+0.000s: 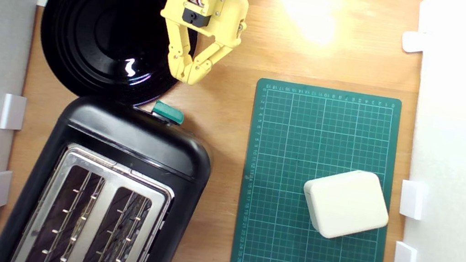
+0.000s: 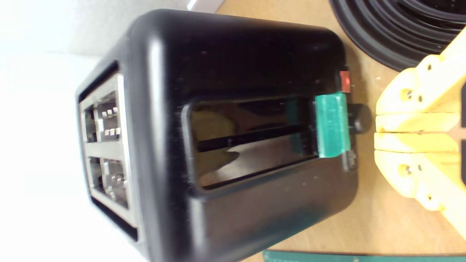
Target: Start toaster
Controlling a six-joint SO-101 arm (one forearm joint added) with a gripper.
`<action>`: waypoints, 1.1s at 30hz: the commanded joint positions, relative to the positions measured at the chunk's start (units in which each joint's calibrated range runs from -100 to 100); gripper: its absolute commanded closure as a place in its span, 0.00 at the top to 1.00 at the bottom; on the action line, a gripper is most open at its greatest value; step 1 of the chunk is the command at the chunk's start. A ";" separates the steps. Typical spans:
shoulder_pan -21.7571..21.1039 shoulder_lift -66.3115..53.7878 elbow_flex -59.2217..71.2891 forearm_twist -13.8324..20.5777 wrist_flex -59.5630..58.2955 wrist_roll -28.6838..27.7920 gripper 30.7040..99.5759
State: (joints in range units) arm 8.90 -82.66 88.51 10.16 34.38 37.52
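Closed fingers [image 1: 189, 76] lined up with toaster lever — press already done.

Toaster [image 1: 113, 187] at desk [image 1: 226, 116] lower left in exterior view, teal lever [image 2: 331, 125] facing the arm; fingertips pressed together, holding nothing, hovering over black plate [image 1: 101, 23] rim near lever — likely shut to push as one blunt tip.

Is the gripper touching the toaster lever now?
Apart. The wrist view shows bare table between the shut gripper and the green lever on the toaster; the exterior view agrees.
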 commanded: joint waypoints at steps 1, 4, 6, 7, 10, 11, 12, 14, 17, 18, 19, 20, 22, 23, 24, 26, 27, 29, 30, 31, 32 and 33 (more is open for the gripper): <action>0.30 -5.60 3.31 0.07 0.26 -2.31 0.01; 0.23 -8.60 6.04 -0.31 0.86 -3.26 0.01; 0.15 -10.18 7.49 0.35 0.95 -3.36 0.01; 0.07 -10.60 8.77 0.54 0.95 -3.26 0.01; 0.54 -12.26 11.31 0.63 1.03 -3.36 0.01; 0.70 -12.34 11.31 0.25 1.03 -3.36 0.01; 0.70 -12.68 11.31 0.07 1.03 -3.36 0.01; 0.70 -12.84 11.31 -0.22 1.98 -3.41 0.01; 0.46 -13.93 11.31 -0.22 6.43 -3.41 0.01; 0.30 -14.76 11.31 -0.31 7.89 -3.41 0.01; 0.23 -15.76 11.31 -0.40 9.34 -3.47 0.01; 0.15 -16.09 11.31 -0.40 10.11 -3.62 0.01; 0.15 -16.67 11.31 -0.40 11.74 -4.46 0.01; 0.15 -16.67 11.31 -0.40 12.08 -4.83 0.01; 0.15 -16.67 11.31 -0.40 12.43 -5.04 0.01; 0.15 -16.67 11.31 -0.40 13.45 -5.41 0.01; 0.15 -16.76 11.31 -0.40 13.97 -5.72 0.01; 0.15 -16.76 11.31 -0.40 15.42 -5.88 0.01; 0.15 -16.84 11.31 -0.40 16.45 -5.88 0.01; 0.15 -16.84 11.31 -0.50 17.22 -5.83 0.01; 0.15 -16.92 11.31 -0.59 18.08 -5.83 0.01; 0.15 -16.92 11.31 -0.59 18.59 -5.83 0.01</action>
State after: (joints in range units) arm 9.08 -98.42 99.07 9.77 51.40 31.86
